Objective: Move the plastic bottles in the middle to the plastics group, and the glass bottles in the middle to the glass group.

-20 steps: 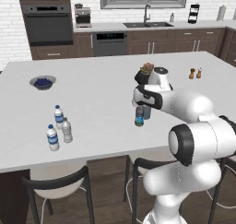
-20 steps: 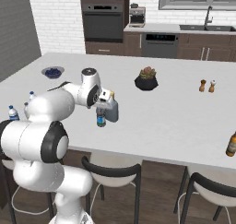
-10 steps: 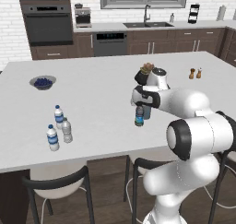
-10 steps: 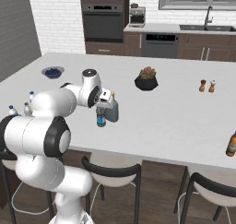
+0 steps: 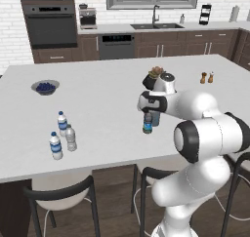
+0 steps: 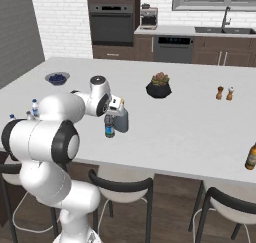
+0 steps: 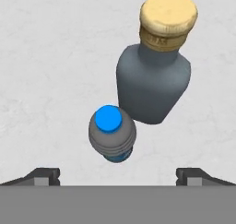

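The dark plastic bottle (image 7: 110,135) has a blue cap and a blue-green label and stands mid-counter (image 5: 147,124) (image 6: 109,128). Beside it, touching or nearly so, stands the grey glass bottle (image 7: 154,82) with a tan cap (image 5: 156,117) (image 6: 121,121). My gripper (image 7: 118,174) hovers open just above the dark bottle (image 5: 148,109) (image 6: 111,114), with its fingertips (image 7: 44,174) spread wide on either side. At the left are two blue-capped water bottles (image 5: 62,123) (image 5: 55,146), and the clear unlabelled bottle (image 5: 71,137) stands with them.
A brown glass bottle (image 6: 251,157) stands at the counter's far right edge. A potted plant (image 6: 159,85) sits behind my hand, with salt and pepper shakers (image 6: 224,93) further right. A bowl of blueberries (image 5: 45,87) is at the back left. Stools line the near edge.
The arm's elbow has shifted a little while the hand stays over the dark bottle. The bottles have not moved.
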Controlling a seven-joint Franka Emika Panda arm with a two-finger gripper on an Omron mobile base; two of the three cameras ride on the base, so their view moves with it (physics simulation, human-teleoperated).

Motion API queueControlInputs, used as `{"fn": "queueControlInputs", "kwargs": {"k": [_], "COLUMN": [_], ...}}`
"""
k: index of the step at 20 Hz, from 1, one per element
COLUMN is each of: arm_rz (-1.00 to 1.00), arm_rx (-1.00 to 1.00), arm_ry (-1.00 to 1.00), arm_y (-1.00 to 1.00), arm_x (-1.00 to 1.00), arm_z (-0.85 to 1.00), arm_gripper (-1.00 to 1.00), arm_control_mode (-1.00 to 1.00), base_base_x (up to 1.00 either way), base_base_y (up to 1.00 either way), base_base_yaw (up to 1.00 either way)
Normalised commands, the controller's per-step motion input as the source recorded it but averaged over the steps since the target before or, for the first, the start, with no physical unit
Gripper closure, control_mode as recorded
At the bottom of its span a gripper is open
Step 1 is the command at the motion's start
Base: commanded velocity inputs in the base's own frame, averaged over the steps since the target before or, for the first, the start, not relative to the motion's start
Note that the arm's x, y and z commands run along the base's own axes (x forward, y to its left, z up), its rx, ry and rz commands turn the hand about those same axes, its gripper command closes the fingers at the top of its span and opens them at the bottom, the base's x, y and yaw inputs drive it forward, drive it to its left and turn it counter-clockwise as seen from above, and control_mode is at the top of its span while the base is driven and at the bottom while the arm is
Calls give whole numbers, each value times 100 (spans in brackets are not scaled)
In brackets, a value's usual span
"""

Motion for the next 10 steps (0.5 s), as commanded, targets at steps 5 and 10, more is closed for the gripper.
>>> {"fn": "queueControlInputs", "kwargs": {"k": [5, 10], "arm_rz": [0, 0], "arm_rx": [0, 0], "arm_ry": [0, 0], "arm_y": [0, 4], "arm_x": [18, 2], "arm_z": [-5, -5], "arm_gripper": [-100, -100], "arm_control_mode": [-100, -100], "base_base_x": [0, 0], "base_base_y": [0, 0], "base_base_yaw": [0, 0]}}
